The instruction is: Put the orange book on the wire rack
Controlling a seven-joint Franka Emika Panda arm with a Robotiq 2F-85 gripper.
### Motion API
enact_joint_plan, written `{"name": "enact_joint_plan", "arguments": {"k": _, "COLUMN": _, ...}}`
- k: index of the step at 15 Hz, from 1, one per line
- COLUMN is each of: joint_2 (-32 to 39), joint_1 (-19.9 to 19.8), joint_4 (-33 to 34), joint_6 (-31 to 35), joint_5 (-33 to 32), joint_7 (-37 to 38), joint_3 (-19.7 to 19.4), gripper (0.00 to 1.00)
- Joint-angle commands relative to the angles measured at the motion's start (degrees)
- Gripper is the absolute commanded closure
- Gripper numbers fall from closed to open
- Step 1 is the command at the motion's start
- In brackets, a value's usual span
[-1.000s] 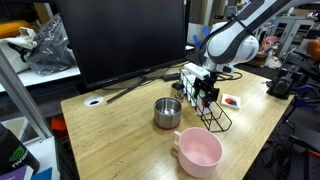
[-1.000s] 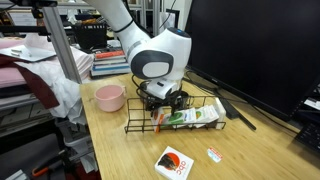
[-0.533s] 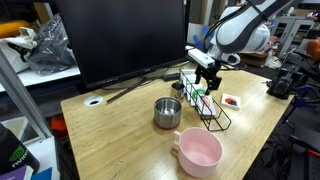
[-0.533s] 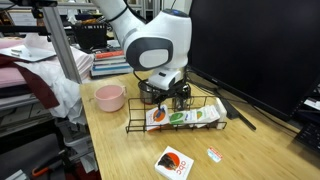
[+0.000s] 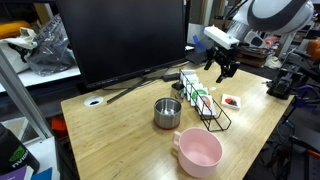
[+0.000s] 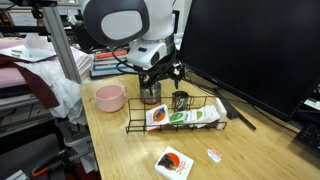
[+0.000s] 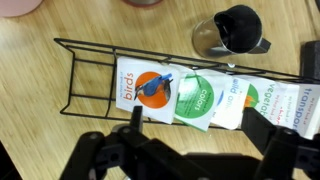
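- Where an exterior view looks across the counter [image 5: 120, 135], the gripper [image 5: 222, 70] hangs well above the wire rack [image 5: 212, 115], jaws wide apart and holding nothing; a pink bowl [image 5: 200, 152] sits nearer the camera.
- In an exterior view, the orange book [image 6: 158, 117] rests inside the wire rack [image 6: 135, 125], end slot, green book [image 6: 185, 117] beside it.
- Wrist view: orange book [image 7: 138, 90] cover up within the rack [image 7: 120, 48], next to the green book [image 7: 198, 98]; gripper [image 7: 192, 135] spread wide above.
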Motion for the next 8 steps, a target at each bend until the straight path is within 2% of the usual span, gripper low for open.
{"name": "enact_joint_plan", "arguments": {"k": 1, "joint_2": -6.86, "joint_1": -1.32, "joint_4": -5.12, "joint_6": 1.02, "joint_5": -0.7, "joint_7": -1.42, "joint_3": 1.23, "gripper": 0.0}}
{"name": "enact_joint_plan", "arguments": {"k": 2, "joint_2": -3.55, "joint_1": -1.49, "joint_4": -2.4, "joint_6": 0.28, "joint_5": -0.4, "joint_7": -0.54, "joint_3": 1.35, "gripper": 0.0}}
{"name": "enact_joint_plan", "arguments": {"k": 4, "joint_2": -6.17, "joint_1": -1.61, "joint_4": -4.17, "joint_6": 0.24, "joint_5": -0.24, "joint_7": -0.87, "joint_3": 1.63, "gripper": 0.0}}
{"name": "enact_joint_plan", "arguments": {"k": 8, "joint_2": -6.53, "joint_1": -1.63, "joint_4": -4.73, "joint_6": 0.24, "joint_5": -0.23, "joint_7": -0.91, "joint_3": 1.71, "gripper": 0.0}}
